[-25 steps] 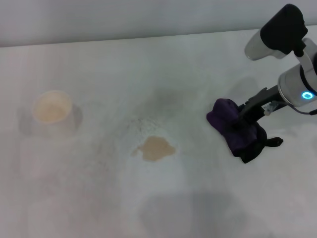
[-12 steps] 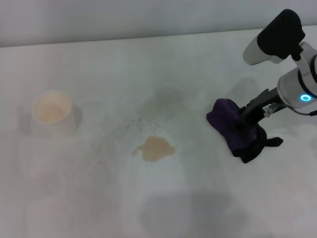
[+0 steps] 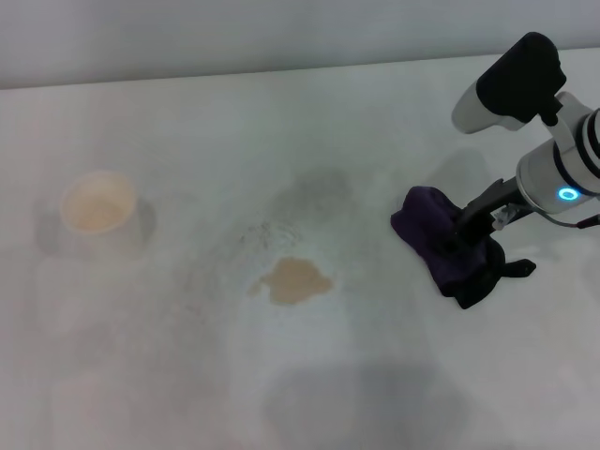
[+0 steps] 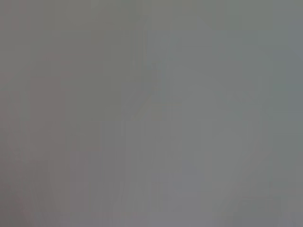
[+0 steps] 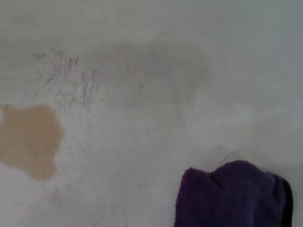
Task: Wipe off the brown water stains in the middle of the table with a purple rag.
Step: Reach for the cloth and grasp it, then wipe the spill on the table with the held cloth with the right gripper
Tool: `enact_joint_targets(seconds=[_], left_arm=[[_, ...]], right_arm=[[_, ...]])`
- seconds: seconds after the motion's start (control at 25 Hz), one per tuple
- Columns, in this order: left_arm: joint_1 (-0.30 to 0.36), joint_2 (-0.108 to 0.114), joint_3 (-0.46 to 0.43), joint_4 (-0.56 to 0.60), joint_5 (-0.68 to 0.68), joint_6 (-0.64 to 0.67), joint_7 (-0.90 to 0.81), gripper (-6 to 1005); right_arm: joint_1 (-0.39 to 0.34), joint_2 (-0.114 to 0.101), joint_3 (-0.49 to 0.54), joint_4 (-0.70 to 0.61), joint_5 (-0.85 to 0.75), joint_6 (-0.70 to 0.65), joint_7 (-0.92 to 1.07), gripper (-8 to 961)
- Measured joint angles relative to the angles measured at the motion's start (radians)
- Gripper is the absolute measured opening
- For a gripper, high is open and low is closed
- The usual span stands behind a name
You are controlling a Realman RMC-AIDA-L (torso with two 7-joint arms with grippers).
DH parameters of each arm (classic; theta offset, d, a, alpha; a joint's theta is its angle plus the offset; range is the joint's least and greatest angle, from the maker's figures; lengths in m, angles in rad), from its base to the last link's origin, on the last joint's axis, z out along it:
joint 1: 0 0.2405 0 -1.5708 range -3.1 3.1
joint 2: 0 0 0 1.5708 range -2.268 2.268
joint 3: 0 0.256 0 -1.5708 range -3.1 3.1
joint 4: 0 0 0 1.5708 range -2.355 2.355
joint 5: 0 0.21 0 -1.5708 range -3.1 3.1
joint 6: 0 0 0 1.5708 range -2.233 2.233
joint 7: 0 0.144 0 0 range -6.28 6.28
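The purple rag [image 3: 433, 234] lies bunched on the white table [image 3: 281, 122] at the right, its black tail pointing right. My right gripper [image 3: 463, 234] reaches down from the right and its tip is sunk in the rag's top. The brown water stains [image 3: 295, 280] form one tan blotch at the table's middle, well left of the rag and apart from it. The right wrist view shows the rag [image 5: 232, 196] and the tan blotch [image 5: 31, 139] with bare table between. My left gripper is out of view; its wrist view shows only flat grey.
A white cup [image 3: 97, 208] with tan liquid stands at the far left. Faint grey speckled smudges [image 3: 319, 187] lie just beyond the stain; they also show in the right wrist view [image 5: 147, 66]. The table's far edge runs along the top.
My right arm's upper links have shifted slightly down and left, while the gripper tip stays at the rag. The rag and stain have not moved.
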Motion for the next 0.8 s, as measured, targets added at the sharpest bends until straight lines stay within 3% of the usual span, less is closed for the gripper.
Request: enact_joint_targets(seconds=[0.52,0.8], left_arm=[[-0.003,-0.001,0.003,0.006,0.006,0.0,-0.001,877],[-0.005,-0.002,0.006,0.009,0.006,-0.001,-0.003,877]], right_arm=[[-0.008,-0.002,-0.012,-0.004,0.0,-0.003,-0.009,382],[-0.008,0.0,-0.022,-0.06,0.008,0.029,-0.021,171]])
